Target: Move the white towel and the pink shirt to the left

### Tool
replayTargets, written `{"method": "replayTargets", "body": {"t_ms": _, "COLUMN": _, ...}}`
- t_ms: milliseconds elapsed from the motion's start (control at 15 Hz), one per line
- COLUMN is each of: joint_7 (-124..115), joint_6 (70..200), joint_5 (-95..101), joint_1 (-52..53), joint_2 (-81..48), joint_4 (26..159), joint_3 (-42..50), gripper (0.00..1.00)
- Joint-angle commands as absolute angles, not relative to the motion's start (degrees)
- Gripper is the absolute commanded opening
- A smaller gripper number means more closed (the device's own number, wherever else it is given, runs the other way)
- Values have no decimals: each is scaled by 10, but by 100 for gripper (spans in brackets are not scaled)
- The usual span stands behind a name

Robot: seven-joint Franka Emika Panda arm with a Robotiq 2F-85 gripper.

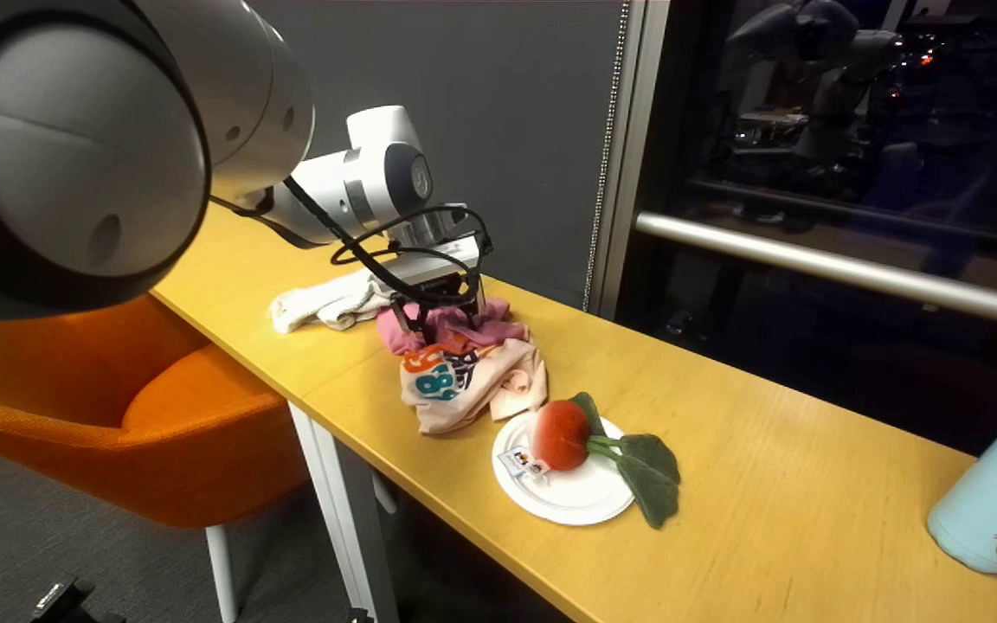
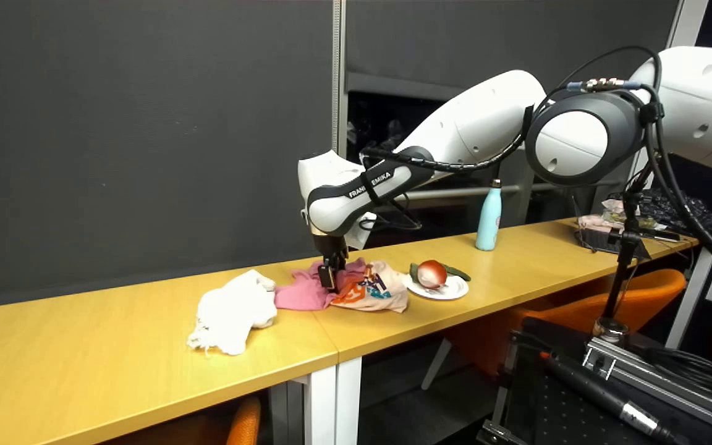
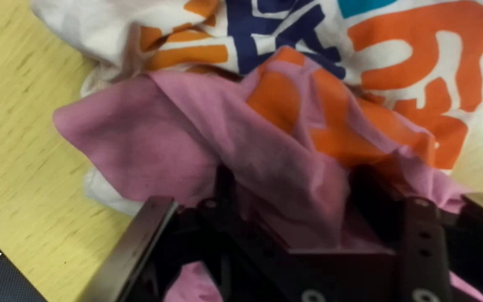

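Observation:
The white towel (image 1: pixel 334 303) lies bunched on the table beside the pink cloth; it also shows in an exterior view (image 2: pixel 232 312). The pink shirt (image 2: pixel 303 295) lies crumpled, with orange print showing in the wrist view (image 3: pixel 141 138). A pale cloth with coloured letters (image 1: pixel 472 389) adjoins it; I cannot tell if they are one garment. My gripper (image 3: pixel 294 184) points down into the pink cloth, fingers apart on either side of a raised fold. It also shows in both exterior views (image 1: pixel 448 320) (image 2: pixel 330 278). The fingertips are partly hidden in the cloth.
A white plate (image 1: pixel 533 500) with a toy red-and-white vegetable (image 1: pixel 561 433) stands close to the pale cloth. A light blue bottle (image 2: pixel 489 219) stands farther along the table. A dark wall and window line the back edge. An orange chair (image 1: pixel 204 415) stands at the front edge.

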State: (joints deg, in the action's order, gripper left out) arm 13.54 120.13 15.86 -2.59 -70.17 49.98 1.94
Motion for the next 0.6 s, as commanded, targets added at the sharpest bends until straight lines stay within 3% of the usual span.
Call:
{"method": "replayTargets", "body": {"t_ms": 0, "joint_7": 102, "joint_6": 1227, "joint_5": 176, "joint_1": -9, "joint_2": -677, "joint_4": 526, "joint_3": 37, "gripper": 44}}
{"method": "replayTargets", "body": {"t_ms": 333, "joint_7": 81, "joint_6": 1230, "joint_5": 185, "joint_1": 5, "joint_2": -646, "joint_4": 543, "joint_3": 49, "gripper": 5}}
{"method": "replayTargets", "body": {"t_ms": 533, "joint_7": 75, "joint_6": 1222, "joint_5": 190, "joint_1": 10, "joint_2": -620, "joint_4": 549, "joint_3": 57, "gripper": 0}}
